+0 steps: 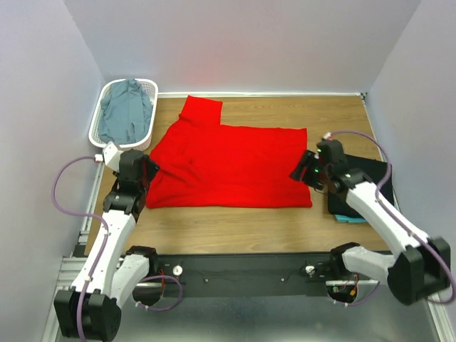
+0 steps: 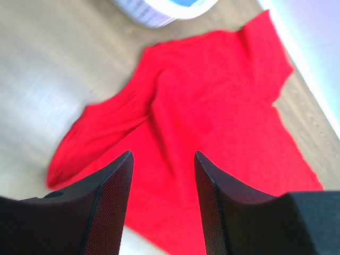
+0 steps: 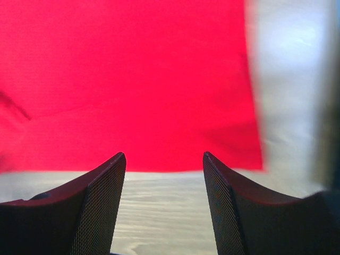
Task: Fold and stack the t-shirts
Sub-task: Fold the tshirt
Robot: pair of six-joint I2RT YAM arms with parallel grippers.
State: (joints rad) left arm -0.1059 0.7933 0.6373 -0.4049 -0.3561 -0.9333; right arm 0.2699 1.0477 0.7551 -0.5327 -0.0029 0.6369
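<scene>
The bright red t-shirt [image 1: 228,164] lies spread flat on the wooden table, one sleeve pointing to the back; it also shows in the left wrist view [image 2: 212,117] and the right wrist view [image 3: 127,79]. My left gripper [image 1: 146,174] is open and empty over the shirt's left edge [image 2: 163,156]. My right gripper [image 1: 303,169] is open and empty over the shirt's right hem [image 3: 163,156]. A folded black t-shirt [image 1: 370,187] lies on a teal one [image 1: 349,218] at the right. The grey-blue t-shirt [image 1: 127,114] sits in the basket.
The white lattice basket [image 1: 97,128] stands at the back left corner; its rim shows in the left wrist view [image 2: 154,16]. White walls close in the table on three sides. The arms' bases and a black rail [image 1: 242,271] run along the near edge.
</scene>
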